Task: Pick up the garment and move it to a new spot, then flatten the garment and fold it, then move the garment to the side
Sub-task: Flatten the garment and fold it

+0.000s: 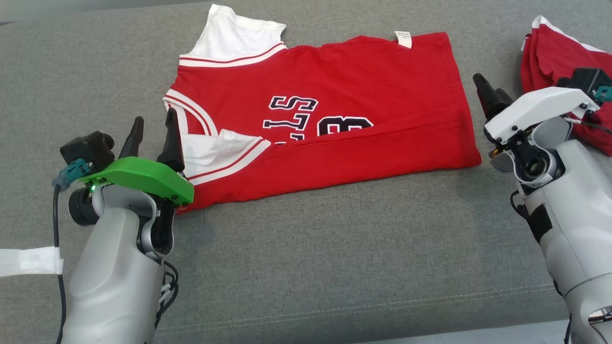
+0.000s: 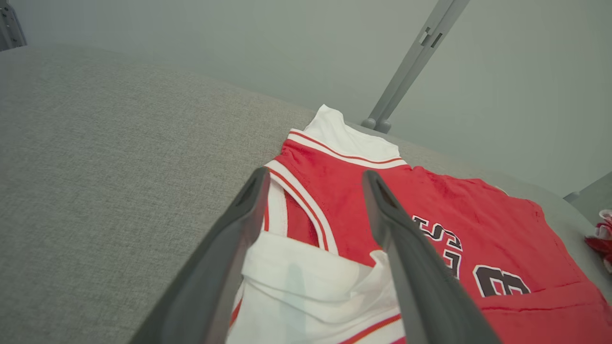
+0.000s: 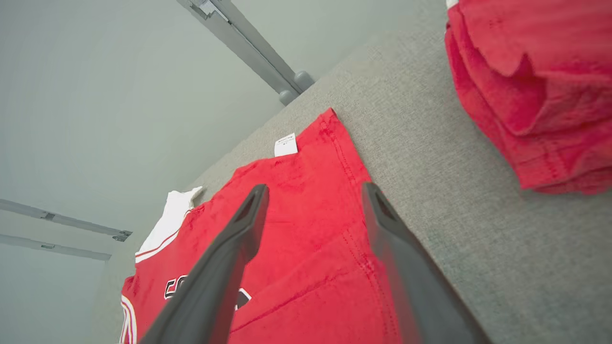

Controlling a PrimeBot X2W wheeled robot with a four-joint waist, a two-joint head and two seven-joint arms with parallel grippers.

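The garment [image 1: 334, 119] is a red jersey with white trim and black lettering. It lies flat on the grey cushioned surface [image 1: 306, 258], its near long edge folded up over the print. My left gripper [image 1: 154, 117] stands open at its left end, by the white armhole trim. In the left wrist view the left gripper [image 2: 315, 174] has its fingers spread above the white fabric of the garment [image 2: 478, 215], gripping nothing. My right gripper [image 1: 480, 81] stands open just off the right hem. In the right wrist view the right gripper [image 3: 315, 187] straddles the hem edge of the garment [image 3: 306, 200].
A second pile of red cloth [image 1: 559, 52] lies at the far right, close behind my right wrist, and the red cloth [image 3: 535, 95] is at the upper right of the right wrist view. White tape [image 1: 28, 260] is stuck on the left arm's cable. A grey metal post [image 2: 411, 62] stands beyond the surface.
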